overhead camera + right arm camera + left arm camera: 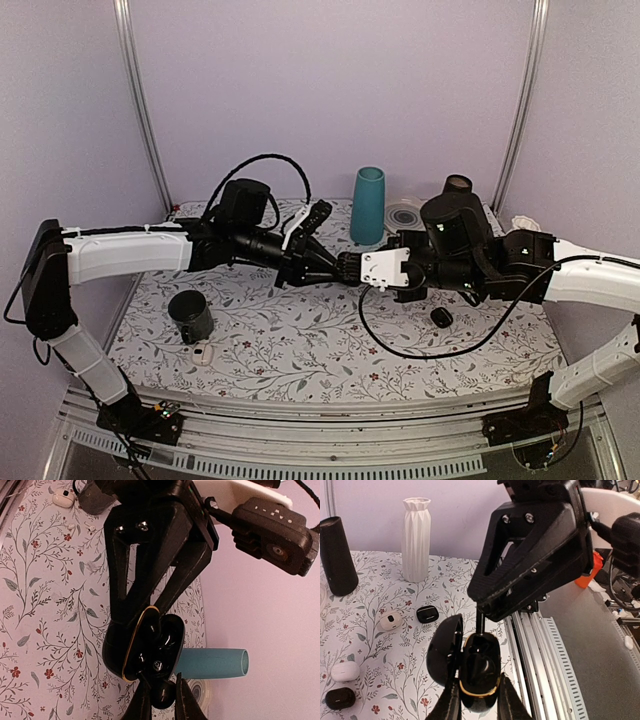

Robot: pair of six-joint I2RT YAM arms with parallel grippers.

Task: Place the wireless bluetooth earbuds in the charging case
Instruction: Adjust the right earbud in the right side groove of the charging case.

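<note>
two arms meet mid-air over the flowery table point(300, 345). left gripper point(477, 707) is squeezed narrow around the charging case point(479, 672), which is flipped open and held up off the table. right gripper point(163, 703) is pinched tight on one tiny black earbud point(161, 691), right at the case's open mouth.

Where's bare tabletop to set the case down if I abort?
Front centre is bare, between the black cup and the cable loop. It is crowded at the back edge around the teal vase and white ring, and under both arms.
</note>
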